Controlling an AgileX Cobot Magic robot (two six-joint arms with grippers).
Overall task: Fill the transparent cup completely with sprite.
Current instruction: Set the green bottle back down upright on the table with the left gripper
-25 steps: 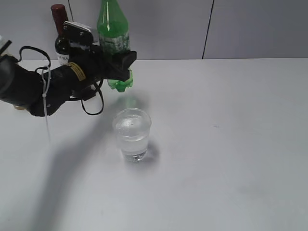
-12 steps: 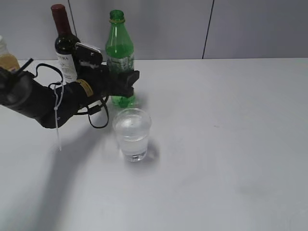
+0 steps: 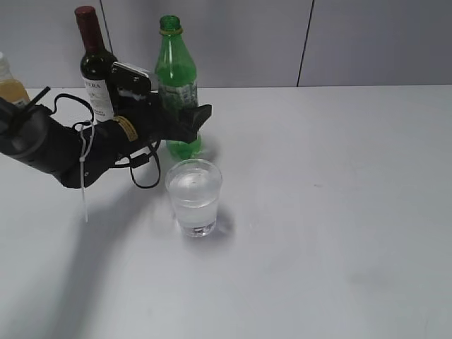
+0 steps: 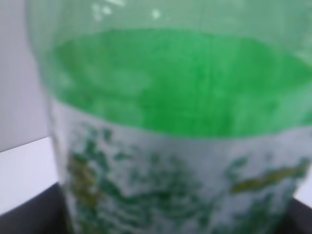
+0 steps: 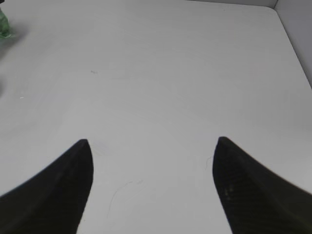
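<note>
Behind tapered clear cup [image 3: 193, 195], ribbed green bottle [image 3: 176, 88].

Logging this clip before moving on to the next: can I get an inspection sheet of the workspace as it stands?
Surface: white table, no spills seen.
Job's things: clear cup nearly full of colourless liquid; green bottle upright behind it, uncapped.
Clutter: wine bottle with red cap; juice bottle at left edge.
Grippers: left gripper around the green bottle; right gripper open over bare table.
Cables: black cable looped under left arm, white tie hanging.
Surroundings: grey panelled wall.
</note>
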